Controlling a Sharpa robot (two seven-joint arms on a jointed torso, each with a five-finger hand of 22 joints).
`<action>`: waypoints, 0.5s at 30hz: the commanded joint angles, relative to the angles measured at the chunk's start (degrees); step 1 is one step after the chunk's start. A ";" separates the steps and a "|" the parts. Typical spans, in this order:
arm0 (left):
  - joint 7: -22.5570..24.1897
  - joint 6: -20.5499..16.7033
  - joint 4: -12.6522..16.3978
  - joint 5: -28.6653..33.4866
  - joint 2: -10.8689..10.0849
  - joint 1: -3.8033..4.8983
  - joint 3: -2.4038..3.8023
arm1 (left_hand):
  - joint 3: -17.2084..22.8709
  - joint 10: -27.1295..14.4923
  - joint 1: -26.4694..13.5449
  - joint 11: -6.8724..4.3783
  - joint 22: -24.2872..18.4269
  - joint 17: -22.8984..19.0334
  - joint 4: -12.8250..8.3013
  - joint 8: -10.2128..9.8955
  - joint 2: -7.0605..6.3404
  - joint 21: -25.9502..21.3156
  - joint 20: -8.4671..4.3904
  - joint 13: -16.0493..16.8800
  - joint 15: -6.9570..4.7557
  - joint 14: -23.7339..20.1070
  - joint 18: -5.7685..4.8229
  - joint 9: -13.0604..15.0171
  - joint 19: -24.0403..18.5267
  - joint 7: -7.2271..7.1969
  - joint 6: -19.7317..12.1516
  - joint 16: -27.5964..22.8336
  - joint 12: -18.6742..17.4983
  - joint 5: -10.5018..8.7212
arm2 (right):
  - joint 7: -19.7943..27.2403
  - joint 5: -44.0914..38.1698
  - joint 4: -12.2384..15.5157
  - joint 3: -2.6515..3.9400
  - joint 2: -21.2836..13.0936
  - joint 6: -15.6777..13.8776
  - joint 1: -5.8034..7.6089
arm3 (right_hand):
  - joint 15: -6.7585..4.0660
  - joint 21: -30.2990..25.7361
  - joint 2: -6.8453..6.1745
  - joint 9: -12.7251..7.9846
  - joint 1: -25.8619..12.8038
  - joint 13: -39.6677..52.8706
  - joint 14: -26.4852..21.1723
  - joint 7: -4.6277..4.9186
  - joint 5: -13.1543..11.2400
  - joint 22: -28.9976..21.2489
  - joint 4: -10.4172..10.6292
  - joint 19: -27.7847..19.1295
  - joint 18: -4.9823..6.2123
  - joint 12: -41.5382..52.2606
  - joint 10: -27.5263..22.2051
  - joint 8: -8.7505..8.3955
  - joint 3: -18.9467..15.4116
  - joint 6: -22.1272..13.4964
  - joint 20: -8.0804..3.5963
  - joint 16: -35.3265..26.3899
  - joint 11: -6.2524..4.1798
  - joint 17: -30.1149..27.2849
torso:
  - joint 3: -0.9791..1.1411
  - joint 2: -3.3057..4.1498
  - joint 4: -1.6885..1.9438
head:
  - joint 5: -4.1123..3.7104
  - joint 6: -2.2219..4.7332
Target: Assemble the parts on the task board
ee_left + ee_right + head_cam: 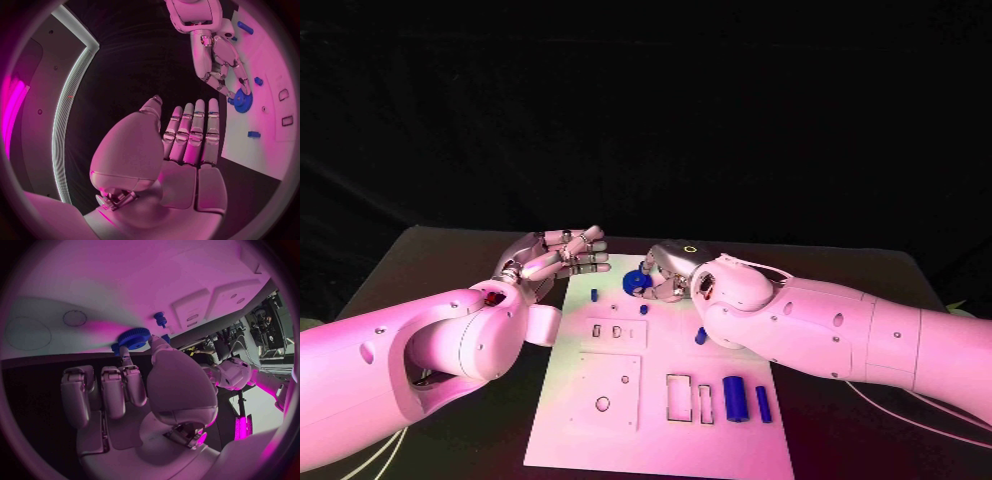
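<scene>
The left hand [560, 255] is hovering over the black table [430, 260] just off the board's [661, 430] far left corner, holding nothing, its fingers [197, 132] lying straight and side by side with the thumb standing a little apart (the left wrist view is showing this plainly). It is touching none of the parts.

Moving right, a small blue peg [594, 295] is standing on the board near that hand, and another [643, 309] is sitting beside it, above a raised plate with two slots [609, 331].

At the board's far edge, the right hand [672, 270] is pinching a blue gear [638, 282] between thumb and a fingertip [127, 360]; the gear is sitting just at or above the board's edge, and I cannot tell whether it is touching the surface. In the right wrist view, a blue peg [160, 319] is standing just beyond the gear [131, 338].

Further right and nearer the robot, a blue piece [701, 336] is lying by the right forearm, and two blue bars [736, 398] [763, 403] are lying side by side next to two rectangular cutouts [679, 397].
</scene>
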 commanded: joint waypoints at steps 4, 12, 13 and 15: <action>0.25 0.84 0.07 0.03 0.04 0.06 0.04 | -0.23 -0.02 0.60 0.32 0.08 0.04 -0.16 -0.37 -0.17 0.33 0.04 -0.08 0.06 -0.36 0.54 -0.06 -0.25 0.14 0.25 -0.19 -0.20 -0.26 | -1.44 -0.77 1.47 -0.02 -1.30 -0.66 -0.16 | -0.38 0.43 -0.41 -0.07 -0.42 9.17 6.08 0.05 0.53 13.87 -0.01 4.83 -0.87 0.30 1.11 -0.12 -0.04 0.31 -0.20 0.21 -0.60 15.09 | 0.03 0.01 -0.03 | -0.04 0.03; 0.25 0.86 -0.01 0.03 -0.11 0.06 0.04 | -0.24 -0.03 0.61 0.33 0.08 0.05 -0.16 -0.41 -0.15 0.34 0.05 -0.08 0.07 -0.37 0.54 -0.06 -0.29 0.16 0.24 -0.23 -0.24 -0.26 | -0.52 -0.44 6.61 0.22 -5.97 -6.36 -0.11 | -0.50 0.58 -0.85 -0.13 0.88 9.24 6.08 -0.06 1.19 14.06 -0.35 4.99 -0.93 0.36 1.19 -0.41 0.48 0.69 -0.32 0.21 -0.72 15.09 | 0.06 -0.06 -0.11 | -0.10 0.25; 0.25 0.88 -0.04 0.03 -0.13 0.06 0.04 | -0.24 -0.03 0.61 0.33 0.08 0.05 -0.16 -0.41 -0.15 0.34 0.05 -0.08 0.07 -0.37 0.54 -0.06 -0.29 0.16 0.24 -0.23 -0.24 -0.26 | 0.00 0.10 7.61 0.33 -7.07 -7.20 -0.03 | -0.53 0.57 -0.91 -0.15 1.40 9.25 6.08 -0.08 1.31 14.05 -0.49 4.99 -0.93 0.38 1.22 -0.50 0.70 0.79 -0.35 0.21 -0.74 15.08 | 0.06 -0.09 -0.16 | -0.11 0.26; 0.26 1.02 -0.19 0.03 -0.14 0.06 0.04 | -0.24 -0.03 0.61 0.33 0.08 0.05 -0.16 -0.41 -0.15 0.34 0.05 -0.08 0.07 -0.37 0.54 -0.06 -0.29 0.16 0.24 -0.23 -0.24 -0.26 | 1.92 2.79 10.21 0.56 -10.48 -8.33 0.42 | -0.59 0.40 -1.19 -0.20 3.02 9.25 6.03 -0.11 0.75 13.86 -1.03 4.81 -0.86 0.36 1.24 -0.73 1.24 1.07 -0.42 0.13 -0.81 14.89 | 0.04 -0.12 -0.19 | -0.21 0.40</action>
